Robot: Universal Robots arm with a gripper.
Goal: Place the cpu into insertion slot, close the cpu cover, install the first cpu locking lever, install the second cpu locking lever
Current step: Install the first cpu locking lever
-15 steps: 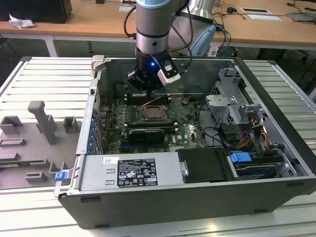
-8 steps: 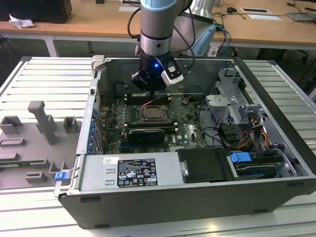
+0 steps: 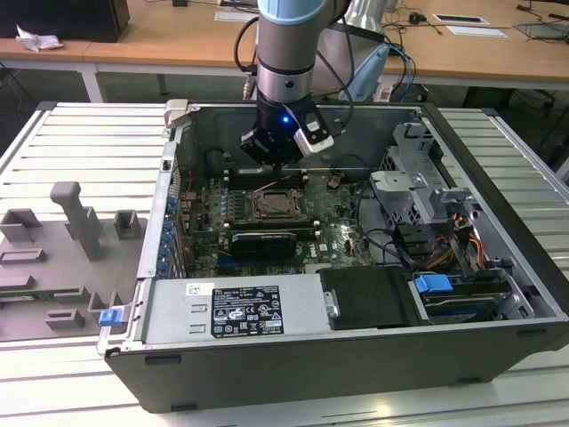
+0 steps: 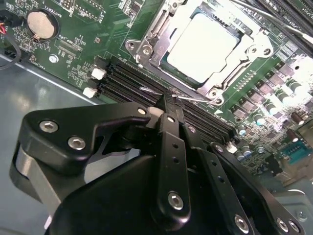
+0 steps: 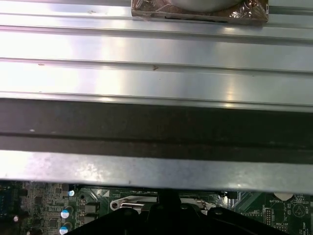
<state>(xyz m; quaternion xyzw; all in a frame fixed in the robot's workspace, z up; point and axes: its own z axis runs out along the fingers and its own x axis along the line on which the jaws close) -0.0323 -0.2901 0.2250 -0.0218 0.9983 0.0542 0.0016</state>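
Big open PC case (image 3: 498, 347) sits on the ribbed metal counter (image 3: 80, 142), side panel off, green board (image 3: 333, 222) lying flat inside. A grey fixture block (image 3: 76, 218) sits on the counter toward the exterior view's left. The arm (image 3: 289, 53) reaches down into the case, and the tool (image 3: 278, 163) hangs just above the socket area. In the second wrist view the tool (image 4: 168, 105) has its fingers pinched together (nothing visibly between them), tips right by a thin wire lever (image 4: 195, 99) at the socket's edge, over the black RAM slots (image 4: 132, 81). The cpu (image 4: 208, 46) already sits in the slot (image 4: 168, 63), with the cover (image 4: 257, 51) lying flat around it.
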